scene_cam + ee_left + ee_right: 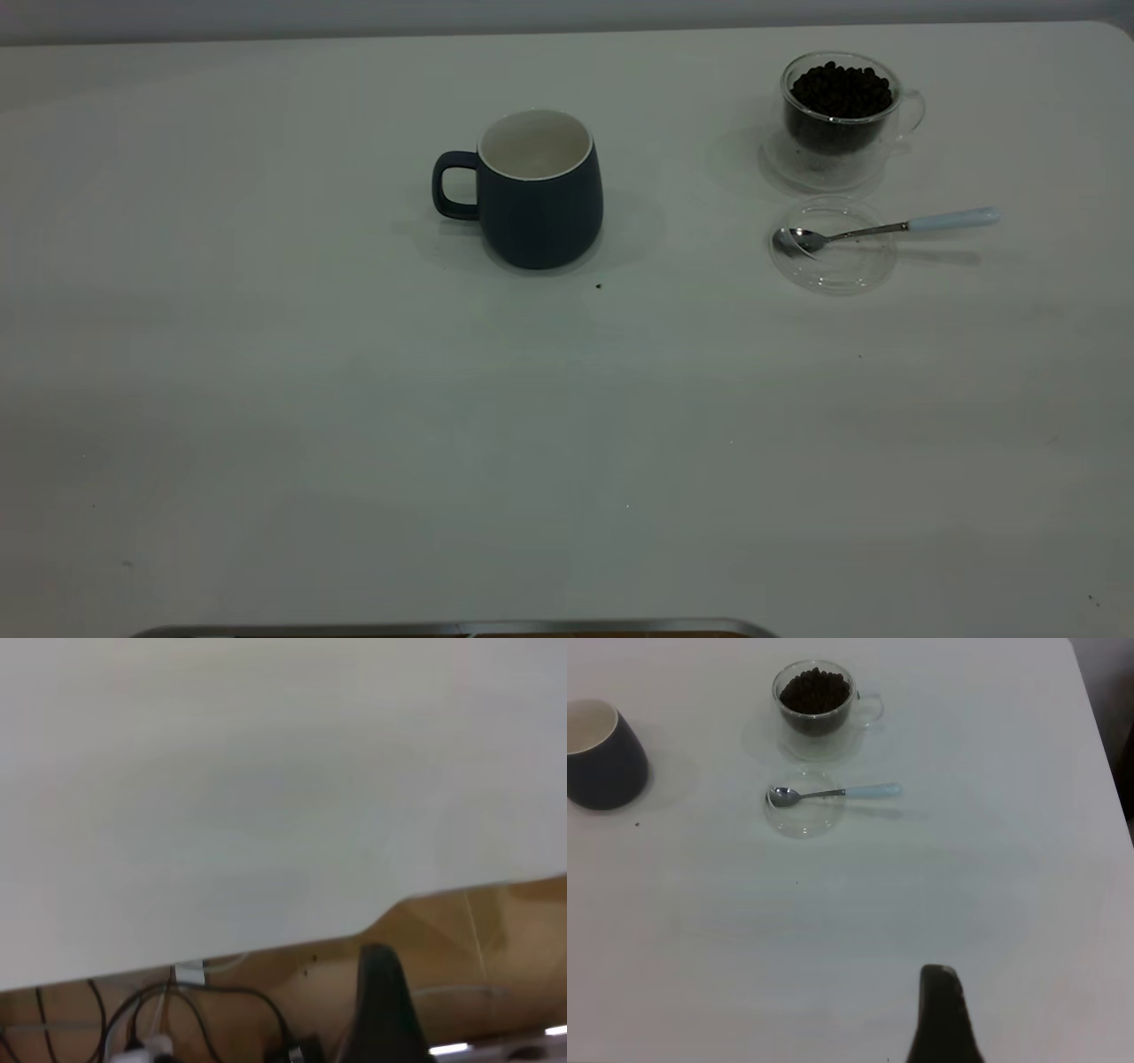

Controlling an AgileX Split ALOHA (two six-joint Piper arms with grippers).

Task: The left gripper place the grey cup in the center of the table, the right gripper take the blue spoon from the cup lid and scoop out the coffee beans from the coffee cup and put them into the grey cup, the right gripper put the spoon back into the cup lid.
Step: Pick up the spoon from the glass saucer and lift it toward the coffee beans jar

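Note:
The grey cup (540,199), dark with a white inside and its handle to the left, stands upright near the table's middle; it also shows in the right wrist view (601,757). The glass coffee cup (840,115) full of dark beans stands at the back right. In front of it lies the clear cup lid (833,248), with the blue-handled spoon (886,229) resting its bowl in it. Neither gripper shows in the exterior view. A dark part of my right gripper (943,1014) hangs well short of the spoon (833,793). My left gripper (381,1010) is over the table's edge, away from everything.
A small dark speck (598,286) lies just in front of the grey cup. The white table (354,425) spreads wide around the objects. In the left wrist view, cables (177,1010) and a brown floor lie beyond the table's edge.

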